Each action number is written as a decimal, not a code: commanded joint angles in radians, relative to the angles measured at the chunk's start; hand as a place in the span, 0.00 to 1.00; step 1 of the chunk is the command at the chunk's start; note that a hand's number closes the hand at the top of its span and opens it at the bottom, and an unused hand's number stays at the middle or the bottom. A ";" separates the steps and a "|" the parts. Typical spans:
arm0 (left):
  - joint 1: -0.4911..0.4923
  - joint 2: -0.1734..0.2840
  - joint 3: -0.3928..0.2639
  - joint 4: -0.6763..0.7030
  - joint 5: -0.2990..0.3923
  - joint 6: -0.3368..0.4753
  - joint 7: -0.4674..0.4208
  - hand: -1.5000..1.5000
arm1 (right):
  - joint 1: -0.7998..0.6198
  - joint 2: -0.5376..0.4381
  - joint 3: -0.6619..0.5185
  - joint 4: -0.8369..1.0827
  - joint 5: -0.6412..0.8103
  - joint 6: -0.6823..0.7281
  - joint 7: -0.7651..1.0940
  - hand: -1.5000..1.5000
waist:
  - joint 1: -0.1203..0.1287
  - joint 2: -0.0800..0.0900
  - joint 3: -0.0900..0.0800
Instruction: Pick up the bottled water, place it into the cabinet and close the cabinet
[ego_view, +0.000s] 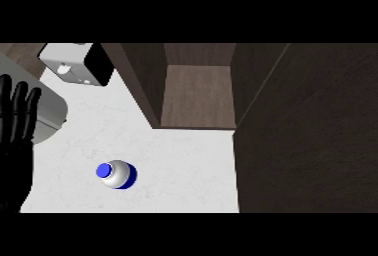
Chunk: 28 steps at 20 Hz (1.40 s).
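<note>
The bottled water (116, 174) stands upright on the white counter (170, 150), seen from above as a pale round body with a blue cap and blue label. Beyond it, the dark wooden cabinet (198, 95) is open, its shelf bare, and its door (306, 130) swings out along the right side. My left hand (18, 112) rests open at the left edge with fingers up, well left of the bottle. No right hand shows in the head view.
A white and black appliance (77, 62) sits at the back left. A pale rounded object (40, 105) lies behind my left hand. The open cabinet door covers the counter's right side.
</note>
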 joint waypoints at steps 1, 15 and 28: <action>0.057 0.028 0.041 -0.024 0.115 -0.085 -0.008 0.00 | -0.033 0.006 0.021 -0.050 0.002 -0.004 0.081 0.00 | -0.013 -0.017 0.010; 0.371 0.104 -0.083 -0.231 0.403 -0.326 0.196 0.00 | 0.385 0.000 0.054 -0.351 -0.253 0.090 0.260 0.00 | -0.019 -0.021 0.011; 0.478 0.073 -0.001 -0.185 0.328 -0.412 0.124 0.00 | 0.621 0.029 0.169 -0.536 -0.216 0.135 0.252 0.00 | -0.028 -0.021 0.010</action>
